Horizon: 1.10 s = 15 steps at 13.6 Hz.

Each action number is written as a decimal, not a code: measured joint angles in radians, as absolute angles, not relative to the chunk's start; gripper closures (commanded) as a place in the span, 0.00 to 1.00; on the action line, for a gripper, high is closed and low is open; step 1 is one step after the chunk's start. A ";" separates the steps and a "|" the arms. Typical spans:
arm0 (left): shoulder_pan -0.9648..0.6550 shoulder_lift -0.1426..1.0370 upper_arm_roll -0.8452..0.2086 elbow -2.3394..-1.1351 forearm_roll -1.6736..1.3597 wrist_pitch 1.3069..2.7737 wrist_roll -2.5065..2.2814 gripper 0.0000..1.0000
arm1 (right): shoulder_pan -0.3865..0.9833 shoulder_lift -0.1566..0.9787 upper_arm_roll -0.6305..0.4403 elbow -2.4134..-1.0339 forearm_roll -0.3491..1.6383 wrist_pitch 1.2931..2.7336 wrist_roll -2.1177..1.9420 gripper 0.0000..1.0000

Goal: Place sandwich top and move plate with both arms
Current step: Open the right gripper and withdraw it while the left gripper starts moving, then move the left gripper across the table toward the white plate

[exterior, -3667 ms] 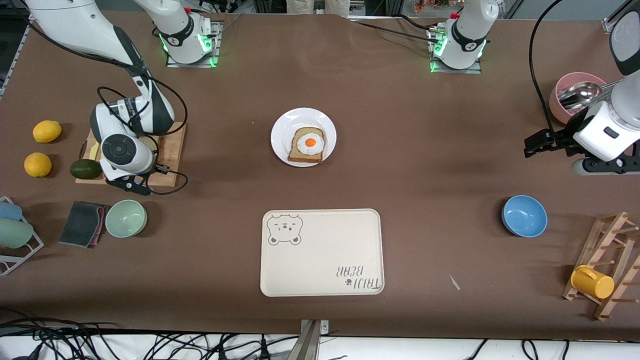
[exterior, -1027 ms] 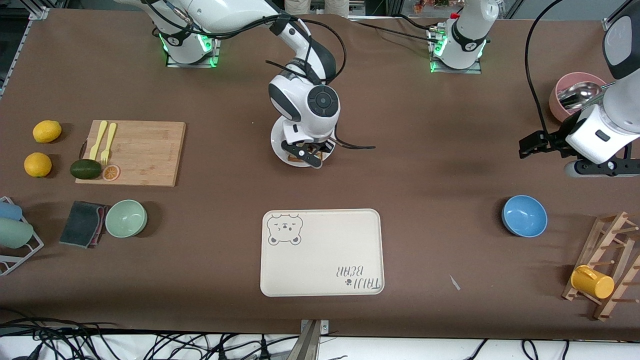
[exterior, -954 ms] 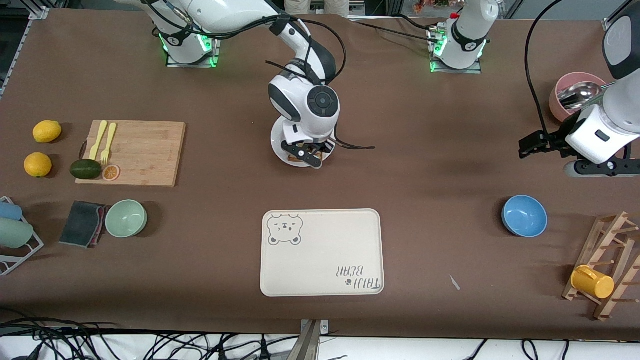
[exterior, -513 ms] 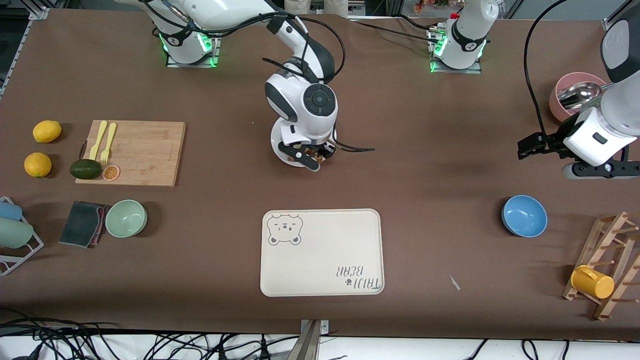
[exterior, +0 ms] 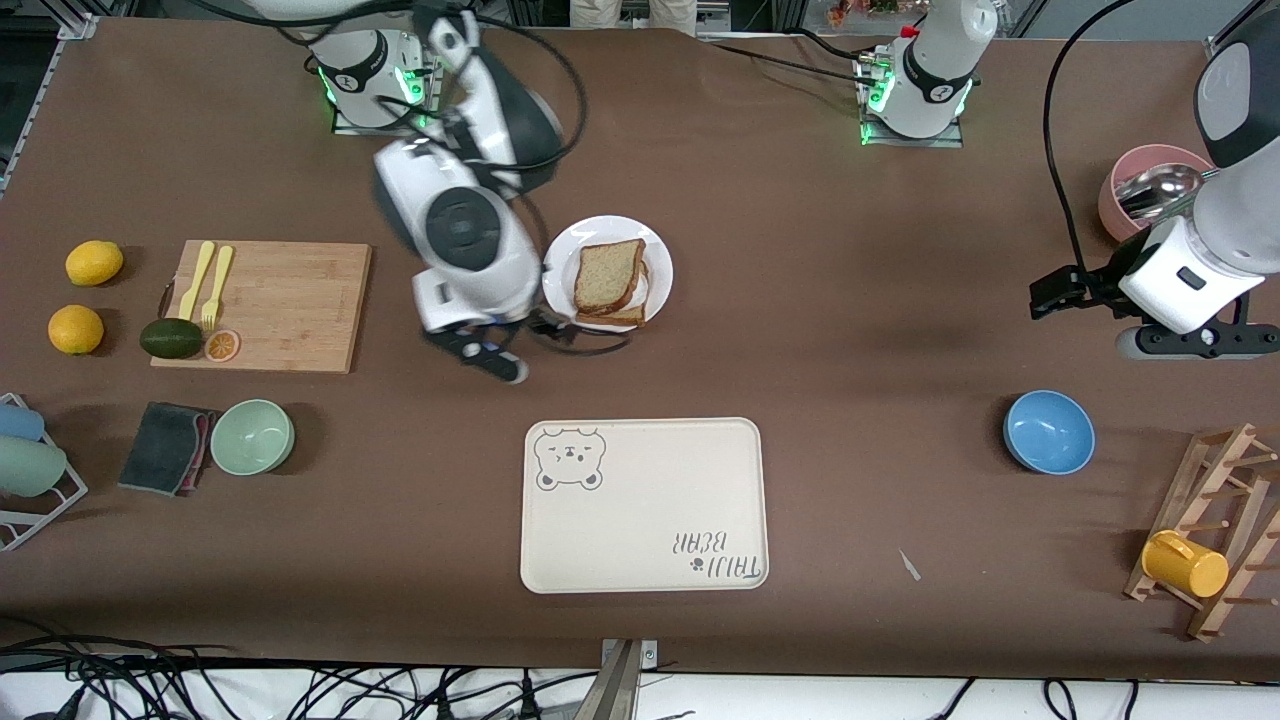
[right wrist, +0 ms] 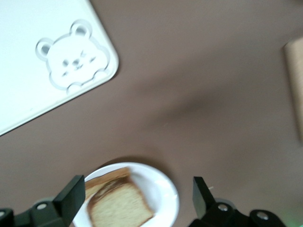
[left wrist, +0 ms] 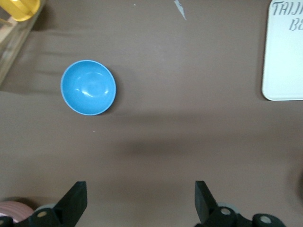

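The sandwich top [exterior: 608,272], a plain speckled bread slice, lies on the lower slice [exterior: 625,317] on the white plate [exterior: 655,245] at the table's middle. The egg is partly hidden under it. My right gripper [exterior: 490,358] is open and empty, raised over bare table just beside the plate, toward the right arm's end. In the right wrist view the bread [right wrist: 120,205] and plate [right wrist: 163,189] show between the spread fingers of the right gripper [right wrist: 137,187]. My left gripper [exterior: 1050,295] waits open and empty over bare table near the left arm's end; it also shows in the left wrist view [left wrist: 138,191].
The cream bear tray [exterior: 645,505] lies nearer the front camera than the plate. A cutting board [exterior: 285,300] with forks, an avocado and lemons are at the right arm's end. A blue bowl [exterior: 1048,432], a pink bowl [exterior: 1140,195] and a cup rack [exterior: 1200,540] are at the left arm's end.
My right gripper was down over the plate; now it has let go, risen and swung toward the right arm's end, leaving the sandwich top on the egg slice. The left arm drifted slightly.
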State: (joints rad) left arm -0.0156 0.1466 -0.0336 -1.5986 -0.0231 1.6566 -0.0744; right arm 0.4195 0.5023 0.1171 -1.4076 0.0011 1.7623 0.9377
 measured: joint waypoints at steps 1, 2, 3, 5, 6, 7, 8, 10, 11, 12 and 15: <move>-0.016 0.149 -0.034 -1.599 -0.062 1.657 -0.074 0.00 | 0.376 0.492 0.116 -1.408 0.004 1.742 0.850 0.00; -0.016 0.153 -0.034 -1.599 -0.098 1.657 -0.074 0.00 | 0.334 0.484 0.115 -1.408 0.006 1.723 0.753 0.00; -0.016 0.157 -0.034 -1.599 -0.119 1.657 -0.074 0.00 | 0.294 0.476 0.113 -1.407 0.010 1.699 0.653 0.00; -0.016 0.170 -0.035 -1.601 -0.142 1.654 -0.074 0.00 | 0.222 0.448 0.095 -1.406 0.047 1.641 0.465 0.00; -0.015 0.180 -0.038 -1.602 -0.167 1.648 -0.074 0.00 | 0.186 0.424 0.071 -1.405 0.075 1.611 0.360 0.00; -0.016 0.195 -0.045 -1.605 -0.200 1.641 -0.073 0.00 | 0.155 0.397 0.035 -1.404 0.106 1.583 0.244 0.00; -0.016 0.215 -0.051 -1.607 -0.239 1.629 -0.073 0.00 | 0.133 0.370 -0.011 -1.404 0.129 1.558 0.135 0.00; -0.017 0.267 -0.056 -1.614 -0.336 1.602 -0.072 0.00 | 0.114 0.317 -0.110 -1.402 0.149 1.498 -0.041 0.00; -0.016 0.297 -0.055 -1.616 -0.386 1.586 -0.066 0.00 | 0.107 0.288 -0.132 -1.397 0.152 1.489 -0.090 0.00; -0.014 0.327 -0.055 -1.617 -0.429 1.572 -0.044 0.00 | 0.099 0.251 -0.137 -1.395 0.150 1.483 -0.108 0.00; 0.009 0.397 -0.052 -1.618 -0.541 1.555 0.077 0.00 | 0.069 0.152 -0.133 -1.405 0.107 1.485 -0.115 0.00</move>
